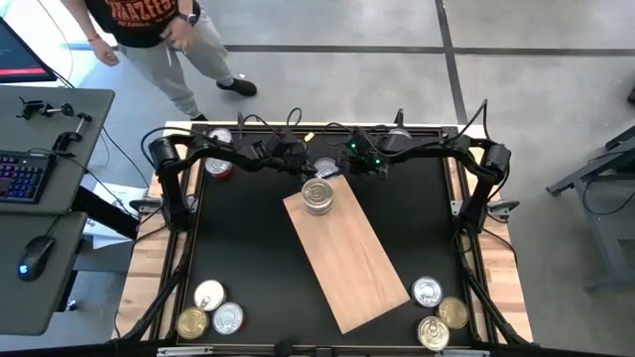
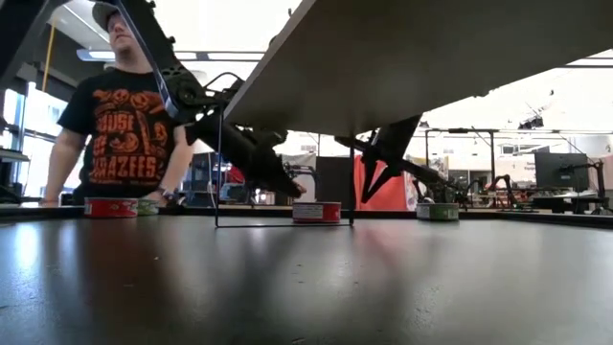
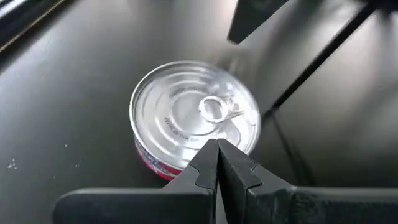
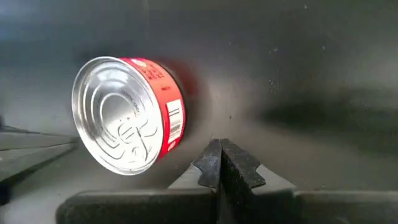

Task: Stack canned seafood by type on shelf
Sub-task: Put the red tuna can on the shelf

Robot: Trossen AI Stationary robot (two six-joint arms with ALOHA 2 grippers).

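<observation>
**Item: canned seafood, far-edge tin**
- Tin (image 1: 325, 169): round and flat, with a silver pull-tab lid and a red side label. It stands lid-up on the black table (image 1: 248, 248), near the middle of the far edge and just off the far end of the shelf (image 1: 357, 258). Being round, it has no long axis to line up with, so any approach angle should do.
- Left gripper (image 1: 303, 162): fingers pressed together and holding nothing. It sits just beside the tin on its left. In the left wrist view the closed tips (image 3: 217, 144) point almost straight at the lid, just short of the rim.
- Right gripper (image 1: 349, 164): also clenched and empty, just beside the tin on its right. In the right wrist view the tin lies off to one side of the tips, not dead ahead.
- Relation: the tin sits between the two grippers, as the low view confirms. The left looks better aligned. Which is truly nearer is hard to call from above, since cables crowd that spot. Either would have to spread its fingers before it could grip.

**Other stock**
- Stack of tins (image 1: 317, 195): on the far end of the shelf.
- Three tins (image 1: 210, 309): at the table's near-left corner.
- Three more tins (image 1: 437, 312): at the near-right corner.
- Far-left tins (image 1: 218, 139): by the far-left corner.

**Progress (judged):** early, as most tins are off the shelf.
</observation>
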